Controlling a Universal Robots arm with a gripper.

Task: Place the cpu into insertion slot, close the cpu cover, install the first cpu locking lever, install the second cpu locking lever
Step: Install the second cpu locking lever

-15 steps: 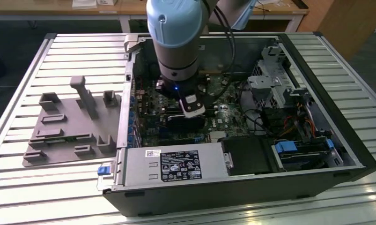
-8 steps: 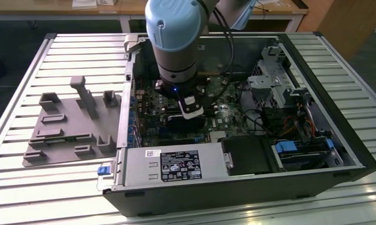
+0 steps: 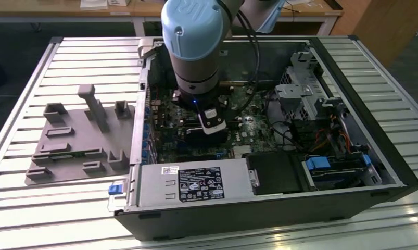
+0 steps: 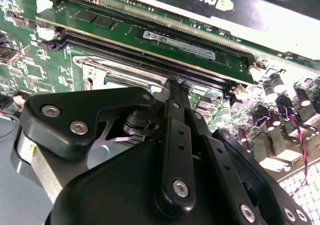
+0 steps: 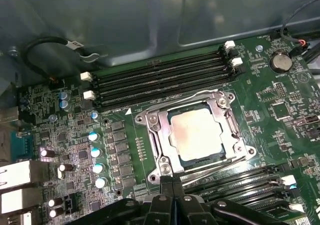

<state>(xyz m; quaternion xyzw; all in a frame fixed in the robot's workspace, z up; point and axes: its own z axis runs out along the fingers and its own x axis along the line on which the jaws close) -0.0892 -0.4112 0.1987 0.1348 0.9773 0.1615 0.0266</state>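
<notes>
Tool [image 5: 172,185] clenched, fingers together, empty, poised just beside the insertion slot [image 5: 150,120] rim. Beyond it, cpu [image 5: 195,134] seated in the slot, cpu cover [image 5: 231,135] closed flat around it. Farther back, long black memory slots [image 5: 160,77]. "NVIDIA" legible, upside down, on the card.
</notes>
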